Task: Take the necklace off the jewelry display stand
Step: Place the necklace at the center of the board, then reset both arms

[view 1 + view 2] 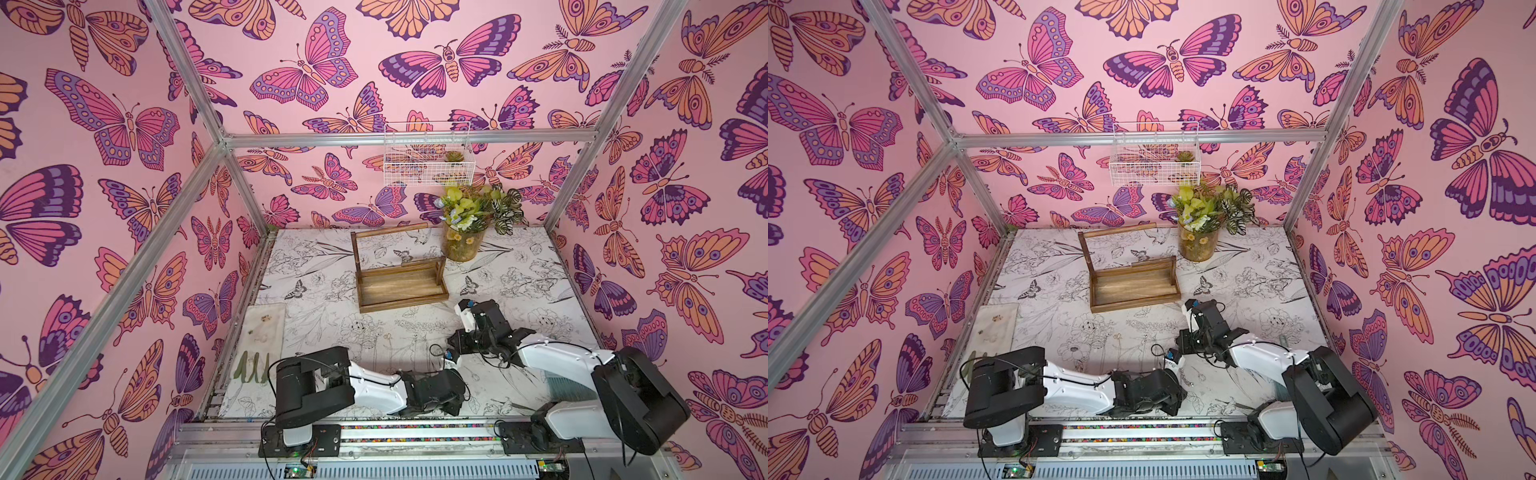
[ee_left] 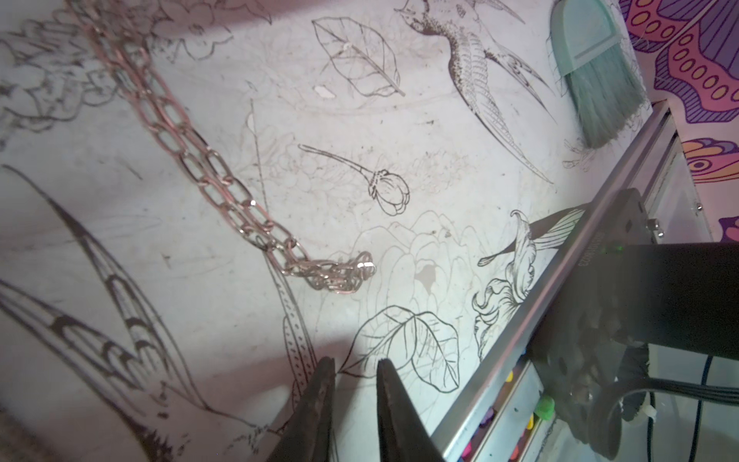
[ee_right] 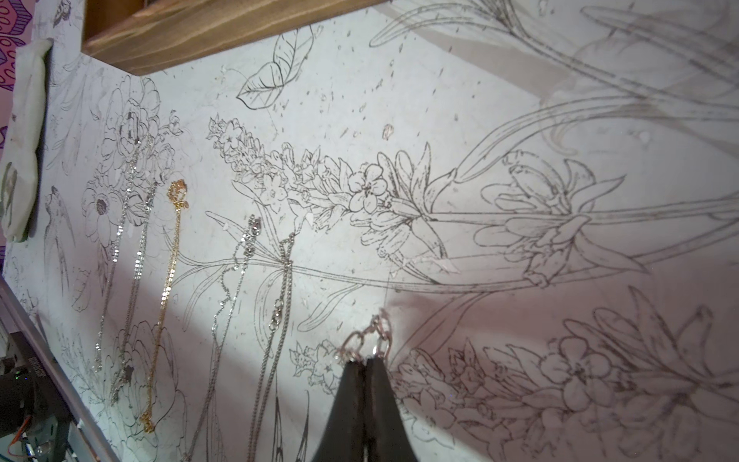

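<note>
Right pincer tips around necklace

One jewelry display stand sits on the tabletop. In front of the stand there is one chunky link necklace. Also in front of it lie five thin chain strands, four silver and one gold; whether any two form one necklace cannot be told. Just behind the stand to the right is one vase of flowers, and higher behind it one white wire basket. One white cloth lies front-left of the stand, and one teal brush front-right.
</note>
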